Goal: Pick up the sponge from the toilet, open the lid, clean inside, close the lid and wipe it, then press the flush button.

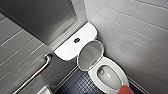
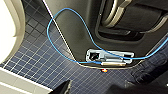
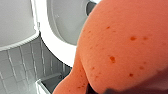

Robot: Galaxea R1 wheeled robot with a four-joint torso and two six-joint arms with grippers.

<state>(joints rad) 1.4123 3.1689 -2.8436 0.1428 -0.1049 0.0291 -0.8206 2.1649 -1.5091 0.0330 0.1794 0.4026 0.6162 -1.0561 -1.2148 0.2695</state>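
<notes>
The toilet (image 1: pixel 75 47) is white and shiny. In the head view its long way runs slanted, from the cistern by the tiled wall down to the front of the bowl (image 1: pixel 109 75) at the lower right. The bowl is egg-shaped, with a little water at the bottom. The lid (image 1: pixel 90 55) is open. It stands up and leans back on the cistern, and its smooth, hollow, grey-white underside faces the bowl. A small dark round button (image 1: pixel 77 40) sits in the flat cistern top.

The sponge (image 1: pixel 126 90) is at the front end of the bowl, by the rim. It is orange-red, soft and rounded, with tiny darker spots. The edge of the picture cuts it off, so which way it points cannot be told. The right gripper (image 3: pixel 110 91) has its fingers closed on the sponge, which hides most of them.

The left gripper (image 2: pixel 65 88) hangs over the floor (image 2: pixel 37 57) of small dark blue square tiles. It is wide open. A shiny metal grab bar (image 1: pixel 37 73) runs along the grey tiled wall.
</notes>
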